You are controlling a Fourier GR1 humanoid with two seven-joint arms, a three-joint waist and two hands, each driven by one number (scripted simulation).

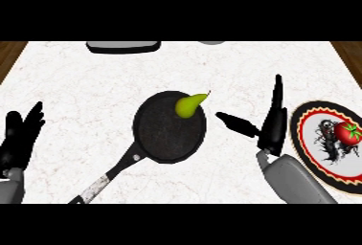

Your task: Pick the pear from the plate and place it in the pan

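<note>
A green pear (189, 105) lies in the black pan (166, 134) near its far rim, stem pointing up and right. The pan's handle (106, 181) runs toward the lower left. My right hand (269, 125) stands open between the pan and the plate (311, 143), fingers straight up and thumb stretched toward the pan, holding nothing. The plate, patterned with a red and black border, sits at the right edge and carries a red tomato (348, 132). My left hand (20, 138) rests open at the left edge, fingers up.
A dark-rimmed grey object (122, 46) sits at the counter's far edge, with a pale round thing (211, 42) beside it. Wooden strips show past the counter's far corners.
</note>
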